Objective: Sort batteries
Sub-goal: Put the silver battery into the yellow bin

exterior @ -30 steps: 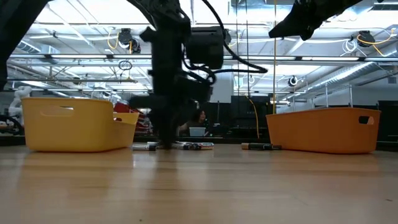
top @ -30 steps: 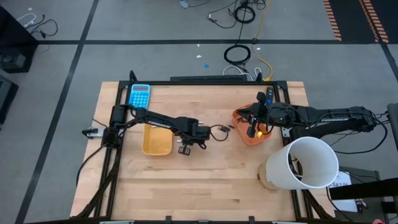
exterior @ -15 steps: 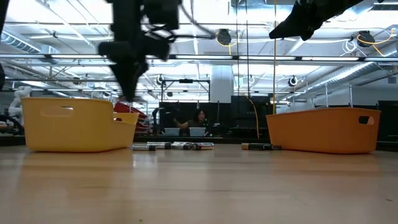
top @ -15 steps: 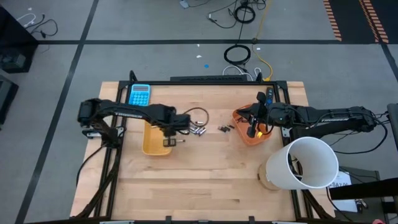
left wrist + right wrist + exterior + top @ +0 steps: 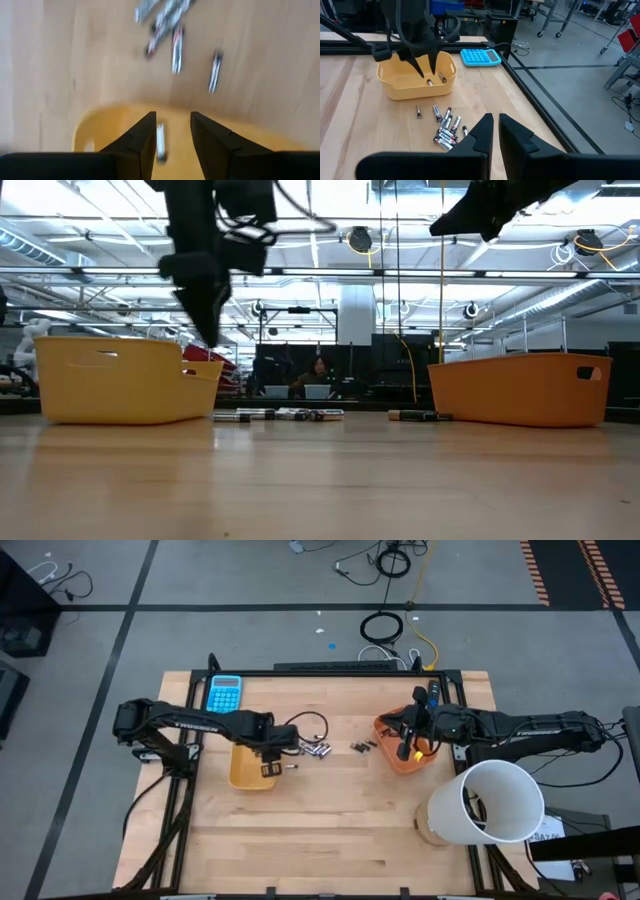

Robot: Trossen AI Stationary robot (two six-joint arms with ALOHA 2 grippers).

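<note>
A loose pile of small silvery batteries [image 5: 318,750] lies on the wood, seen too in the right wrist view [image 5: 446,131], with a few dark ones [image 5: 362,746] to its right. My left gripper [image 5: 173,131] hangs open above the yellow tray [image 5: 250,768], fingers pointing down. A battery [image 5: 160,142] lies on the tray floor below the gap, and a second one [image 5: 442,77] lies beside it. My right gripper [image 5: 496,131] hovers over the orange tray [image 5: 386,730]; its fingers are shut with only a slit between them and nothing in them.
A blue calculator [image 5: 224,693] sits at the far left corner beyond the yellow tray. A big white cylinder [image 5: 487,802] stands at the near right edge. Single batteries [image 5: 291,766] lie near the yellow tray. Bare wood stretches across the near half of the table.
My left gripper rose from the table by the battery pile and swung toward the table's left, ending above the yellow tray. The pile it had covered shows now.
</note>
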